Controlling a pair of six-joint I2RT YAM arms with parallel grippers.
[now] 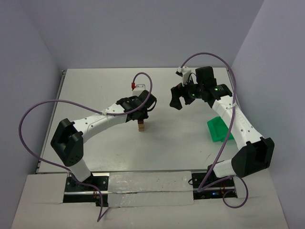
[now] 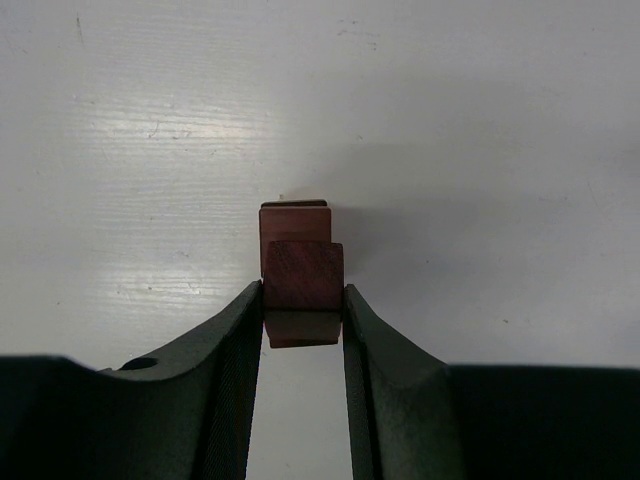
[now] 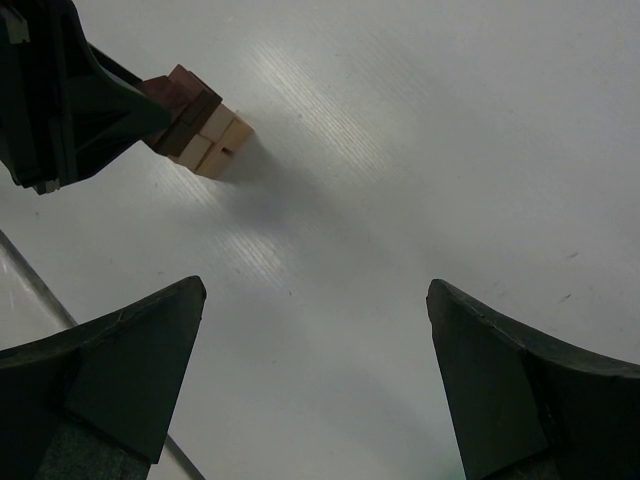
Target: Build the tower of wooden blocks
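No text I can read in any of my views, no legible label, brand, number or sign on anything.

The right gripper point(image 3: 315, 290) hangs over the bare white bench point(image 3: 420, 150), its fingers point(image 3: 120, 370) spread wide with nothing between them. Beyond it, the left gripper point(image 3: 120, 110) pinches the dark brown top of the block tower point(image 3: 210, 135), whose tan lower blocks stand on the bench near the middle.
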